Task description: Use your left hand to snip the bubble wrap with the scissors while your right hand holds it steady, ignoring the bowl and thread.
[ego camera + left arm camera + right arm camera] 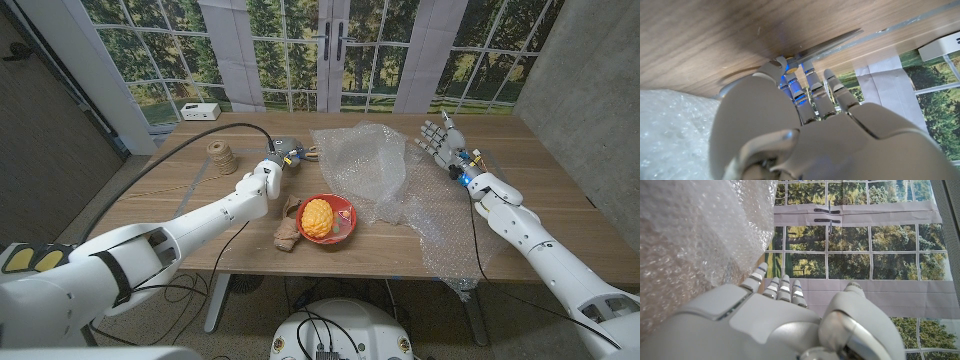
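The scissors (291,152) lie on the table just left of the bubble wrap (385,175), a crumpled clear sheet spread over the table's middle and right. My left hand (270,172) reaches onto the scissors' handles. In the left wrist view its fingers (807,95) touch the scissors (827,44), whose blades lie along the wood; whether they grip is hidden. My right hand (438,140) is raised over the wrap's far right part, fingers apart and holding nothing. The right wrist view shows that hand (775,315) beside the bubble wrap (695,240).
A red bowl (343,211) with a yellow object sits at the front middle, a crumpled brown piece of paper or cloth beside it. A thread spool (222,156) stands left of my left hand. A white box (200,111) sits at the far left edge.
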Tool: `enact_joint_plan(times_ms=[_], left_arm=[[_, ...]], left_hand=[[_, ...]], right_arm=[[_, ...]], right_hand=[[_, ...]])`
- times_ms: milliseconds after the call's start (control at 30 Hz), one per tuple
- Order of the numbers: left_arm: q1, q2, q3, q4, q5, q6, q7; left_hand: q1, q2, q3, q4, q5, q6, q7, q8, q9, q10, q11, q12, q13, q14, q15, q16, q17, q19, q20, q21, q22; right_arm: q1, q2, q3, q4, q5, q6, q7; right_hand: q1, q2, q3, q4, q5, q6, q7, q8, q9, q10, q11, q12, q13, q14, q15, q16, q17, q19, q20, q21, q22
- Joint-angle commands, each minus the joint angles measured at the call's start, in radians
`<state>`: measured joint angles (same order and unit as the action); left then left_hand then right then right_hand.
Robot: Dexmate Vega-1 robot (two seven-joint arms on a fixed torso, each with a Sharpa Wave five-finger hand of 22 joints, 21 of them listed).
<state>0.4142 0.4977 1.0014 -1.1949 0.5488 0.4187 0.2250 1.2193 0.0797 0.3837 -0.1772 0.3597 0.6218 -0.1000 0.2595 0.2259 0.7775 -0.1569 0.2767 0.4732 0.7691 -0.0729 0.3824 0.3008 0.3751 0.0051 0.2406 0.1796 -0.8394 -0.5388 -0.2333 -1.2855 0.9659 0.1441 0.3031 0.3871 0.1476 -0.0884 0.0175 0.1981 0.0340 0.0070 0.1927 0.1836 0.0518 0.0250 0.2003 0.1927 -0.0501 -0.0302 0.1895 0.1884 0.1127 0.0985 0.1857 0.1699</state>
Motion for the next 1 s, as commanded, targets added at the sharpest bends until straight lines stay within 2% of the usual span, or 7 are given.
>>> enact_joint_plan(times_ms=[33,133,167,200,467,967,1000], left_arm=[[0.004,-0.004,-0.013,-0.002,-0.015,-0.015,0.018],[0.007,-0.006,-0.023,-0.005,-0.025,-0.019,0.027],[0.01,-0.006,-0.03,-0.008,-0.035,-0.022,0.027],[0.011,-0.005,-0.034,-0.011,-0.04,-0.023,0.027],[0.031,0.018,-0.073,-0.077,-0.075,-0.017,0.03],[0.111,0.069,-0.226,-0.233,-0.206,-0.079,0.096],[0.116,0.072,-0.236,-0.244,-0.214,-0.08,0.097]], left_hand=[[0.013,-0.002,-0.001,0.0,0.001,0.01,0.0,0.007,0.001,0.052,-0.047,0.351,0.384,0.244,-0.167,0.023,0.006,0.006,0.001,0.004,0.001],[0.013,-0.002,-0.001,0.0,0.001,0.01,0.0,0.007,0.001,0.052,-0.047,0.351,0.384,0.244,-0.167,0.023,0.006,0.006,0.001,0.004,0.001],[-0.014,-0.084,-0.052,0.008,0.019,0.161,0.007,0.114,0.069,0.04,-0.017,0.396,0.384,0.245,-0.163,0.027,0.013,0.036,-0.034,0.043,0.032],[0.034,-0.026,-0.005,0.018,0.055,0.212,-0.015,0.186,0.135,0.067,-0.035,0.373,0.324,0.255,-0.167,0.035,0.018,0.027,-0.033,0.067,0.049],[0.034,-0.031,-0.008,0.013,0.058,0.253,-0.018,0.234,0.174,0.085,-0.033,0.358,0.312,0.279,-0.168,0.02,-0.002,0.024,-0.044,0.065,0.031],[0.034,-0.032,-0.008,0.012,0.058,0.252,-0.017,0.234,0.174,0.086,-0.034,0.358,0.312,0.279,-0.168,0.02,-0.002,0.023,-0.045,0.064,0.03],[0.025,-0.048,0.009,0.056,0.086,0.222,0.019,0.264,0.219,0.064,0.017,0.373,0.313,0.257,-0.142,0.043,0.029,-0.052,-0.032,0.092,0.087]], right_arm=[[0.003,0.005,0.005,0.017,0.01,0.002,0.014],[0.004,0.006,0.007,0.021,0.01,0.005,0.016],[0.004,0.007,0.007,0.021,0.011,0.006,0.015],[0.003,0.008,0.008,0.021,0.012,0.006,0.015],[-0.003,0.006,0.011,0.017,0.012,0.008,0.013],[-0.012,0.002,0.014,0.0,0.009,0.009,0.0],[-0.013,0.001,0.014,-0.001,0.009,0.009,-0.002]], right_hand=[[-0.01,0.0,0.002,-0.001,-0.005,-0.002,-0.007,0.0,0.002,0.004,-0.005,0.001,0.003,0.005,-0.002,0.009,0.001,0.006,-0.001,0.006,0.002],[-0.011,0.0,0.003,-0.001,-0.005,-0.002,-0.007,0.0,0.002,0.004,-0.005,0.001,0.003,0.006,-0.002,0.009,0.002,0.006,-0.001,0.006,0.002],[-0.011,0.0,0.003,-0.001,-0.005,-0.002,-0.008,0.0,0.002,0.004,-0.005,0.001,0.003,0.006,-0.002,0.009,0.002,0.006,0.0,0.006,0.002],[-0.011,0.0,0.003,-0.001,-0.005,-0.002,-0.007,0.0,0.002,0.004,-0.005,0.001,0.003,0.006,-0.002,0.009,0.002,0.007,0.0,0.006,0.002],[-0.012,0.0,0.004,0.0,-0.006,-0.002,-0.007,0.0,0.002,0.004,-0.005,0.001,0.003,0.006,-0.003,0.009,0.002,0.007,-0.001,0.006,0.002],[-0.012,-0.001,0.006,0.0,-0.006,-0.002,-0.007,0.0,0.002,0.004,-0.005,0.001,0.003,0.007,-0.003,0.009,0.002,0.009,-0.001,0.006,0.002],[-0.012,-0.001,0.007,0.0,-0.006,-0.002,-0.007,0.0,0.002,0.004,-0.005,0.001,0.003,0.007,-0.004,0.009,0.002,0.008,-0.001,0.006,0.002]])
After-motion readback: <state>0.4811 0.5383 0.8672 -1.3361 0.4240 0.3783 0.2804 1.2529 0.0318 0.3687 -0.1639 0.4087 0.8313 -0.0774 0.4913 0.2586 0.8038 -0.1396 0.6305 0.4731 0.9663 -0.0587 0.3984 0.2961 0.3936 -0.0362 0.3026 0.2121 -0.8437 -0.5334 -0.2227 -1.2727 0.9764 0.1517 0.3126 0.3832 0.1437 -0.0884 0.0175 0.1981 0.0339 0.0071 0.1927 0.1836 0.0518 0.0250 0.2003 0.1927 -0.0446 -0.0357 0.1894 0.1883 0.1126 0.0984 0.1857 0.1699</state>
